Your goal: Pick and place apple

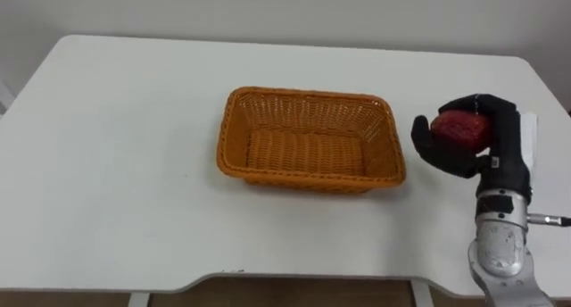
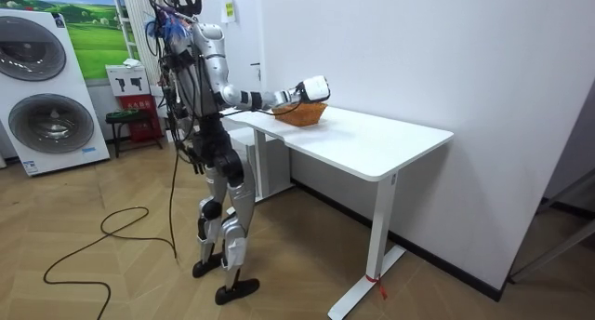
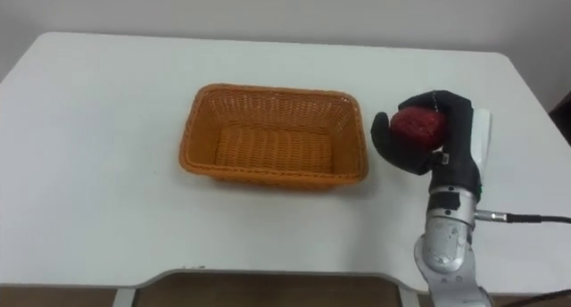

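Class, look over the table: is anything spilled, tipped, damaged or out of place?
Nothing stands out. The basket sits upright and empty on the table, and the right hand holds the apple just beside it, above the tabletop.

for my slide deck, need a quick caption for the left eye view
Robot's right hand holds a red apple just right of an empty wicker basket on a white table.

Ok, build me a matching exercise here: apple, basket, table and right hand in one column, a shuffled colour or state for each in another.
1 apple; 2 basket; 3 table; 4 right hand.
A white, bears the basket; B red, held right of the basket; C fingers curled round the fruit; D orange wicker, empty.
Pairs: 1-B, 2-D, 3-A, 4-C.
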### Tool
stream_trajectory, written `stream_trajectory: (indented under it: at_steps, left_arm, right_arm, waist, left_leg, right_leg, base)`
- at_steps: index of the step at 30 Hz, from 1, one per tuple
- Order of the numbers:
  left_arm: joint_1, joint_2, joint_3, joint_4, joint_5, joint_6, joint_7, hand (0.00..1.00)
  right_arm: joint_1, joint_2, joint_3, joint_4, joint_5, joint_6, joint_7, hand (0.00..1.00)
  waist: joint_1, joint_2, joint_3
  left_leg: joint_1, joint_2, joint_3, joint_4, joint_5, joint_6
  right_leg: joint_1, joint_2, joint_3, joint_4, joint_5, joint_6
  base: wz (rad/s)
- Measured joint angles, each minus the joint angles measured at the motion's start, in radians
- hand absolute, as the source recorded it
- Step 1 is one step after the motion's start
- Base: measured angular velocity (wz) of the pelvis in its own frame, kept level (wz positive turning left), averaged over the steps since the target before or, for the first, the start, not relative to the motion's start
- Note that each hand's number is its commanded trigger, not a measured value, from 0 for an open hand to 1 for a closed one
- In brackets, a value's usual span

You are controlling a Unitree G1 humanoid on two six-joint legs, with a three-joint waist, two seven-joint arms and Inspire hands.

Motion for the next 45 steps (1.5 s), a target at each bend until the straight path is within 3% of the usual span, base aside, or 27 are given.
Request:
stream_trajectory:
  at_steps: [3, 8, 18, 19, 20, 21, 24, 26, 28, 34, 45]
  left_arm:
    - [-0.007, -0.001, 0.000, 0.001, 0.001, 0.002, 0.002, 0.00]
    - [-0.005, -0.001, -0.001, 0.002, 0.002, 0.004, 0.000, 0.00]
    - [-0.010, -0.003, -0.001, -0.023, 0.071, 0.024, -0.060, 0.00]
    - [-0.009, -0.005, -0.001, -0.028, 0.086, 0.031, -0.062, 0.00]
    - [-0.011, -0.006, -0.001, -0.036, 0.104, 0.039, -0.063, 0.00]
    - [-0.011, -0.007, -0.001, -0.041, 0.110, 0.040, -0.064, 0.00]
    - [-0.009, -0.008, -0.001, -0.060, 0.108, 0.043, -0.065, 0.00]
    - [-0.009, -0.007, -0.002, -0.064, 0.108, 0.054, -0.062, 0.00]
    - [-0.010, -0.007, -0.002, -0.067, 0.107, 0.062, -0.060, 0.00]
    - [-0.008, -0.007, -0.002, -0.086, 0.107, 0.079, -0.062, 0.00]
    - [-0.012, -0.006, -0.004, -0.088, 0.100, 0.085, -0.061, 0.00]
  right_arm:
    - [-0.032, 0.000, 0.006, 0.001, -0.002, 0.000, 0.000, 1.00]
    - [-0.096, -0.001, 0.021, 0.002, -0.033, 0.000, 0.005, 1.00]
    - [-0.130, -0.005, 0.038, 0.025, -0.026, 0.019, 0.051, 1.00]
    - [-0.148, -0.006, 0.038, 0.049, -0.024, 0.022, 0.053, 0.65]
    - [-0.166, -0.006, 0.038, 0.075, -0.022, 0.030, 0.055, 0.38]
    - [-0.174, -0.007, 0.038, 0.088, -0.021, 0.033, 0.058, 0.00]
    - [-0.197, -0.019, 0.045, 0.129, -0.008, 0.045, 0.085, 0.00]
    - [-0.205, -0.026, 0.049, 0.157, 0.004, 0.070, 0.098, 0.00]
    - [-0.205, -0.029, 0.061, 0.165, 0.014, 0.090, 0.115, 0.00]
    - [-0.206, -0.040, 0.078, 0.165, 0.012, 0.123, 0.171, 0.00]
    - [-0.207, -0.041, 0.078, 0.170, 0.014, 0.130, 0.175, 0.00]
  waist:
    - [0.021, 0.003, 0.0021]
    - [0.035, 0.017, 0.0134]
    - [0.052, 0.024, 0.0142]
    - [0.052, 0.025, 0.0134]
    - [0.054, 0.026, 0.0126]
    - [0.054, 0.026, 0.0116]
    - [0.060, 0.024, 0.0051]
    - [0.064, 0.019, -0.0036]
    - [0.066, 0.012, -0.0072]
    - [0.074, -0.005, 0.0031]
    - [0.076, 0.000, 0.0083]
  left_leg:
    - [0.003, -0.001, -0.006, 0.002, 0.000, 0.000]
    - [0.006, -0.003, -0.017, 0.003, 0.002, 0.002]
    - [-0.019, -0.007, -0.055, 0.028, 0.002, 0.002]
    - [-0.020, -0.007, -0.055, 0.028, 0.002, 0.002]
    - [-0.023, -0.007, -0.057, 0.030, 0.002, 0.002]
    - [-0.025, -0.007, -0.058, 0.032, 0.002, 0.002]
    - [-0.029, -0.006, -0.062, 0.034, 0.002, 0.001]
    - [-0.029, -0.006, -0.068, 0.034, 0.003, 0.000]
    - [-0.028, -0.006, -0.070, 0.034, 0.004, 0.000]
    - [-0.029, -0.007, -0.071, 0.035, 0.004, 0.000]
    - [-0.033, -0.008, -0.078, 0.035, 0.004, 0.000]
  right_leg:
    - [0.006, -0.001, -0.007, 0.000, 0.000, 0.000]
    - [0.014, -0.005, -0.015, -0.001, 0.000, 0.000]
    - [0.018, -0.009, -0.046, -0.001, 0.000, 0.000]
    - [0.018, -0.009, -0.049, -0.001, 0.000, 0.000]
    - [0.017, -0.010, -0.054, -0.001, 0.000, 0.000]
    - [0.017, -0.010, -0.055, -0.001, 0.000, 0.000]
    - [0.014, -0.009, -0.058, 0.000, 0.000, 0.000]
    - [0.017, -0.010, -0.064, 0.000, 0.000, 0.000]
    - [0.018, -0.010, -0.067, -0.001, 0.000, 0.000]
    - [0.019, -0.012, -0.068, -0.001, 0.000, 0.000]
    - [0.018, -0.011, -0.070, -0.001, 0.000, 0.000]
  base:
    - [0.06]
    - [0.06]
    - [0.11]
    - [0.00]
    - [0.03]
    - [0.06]
    - [0.04]
    - [0.07]
    - [0.03]
    - [0.00]
    - [0.00]
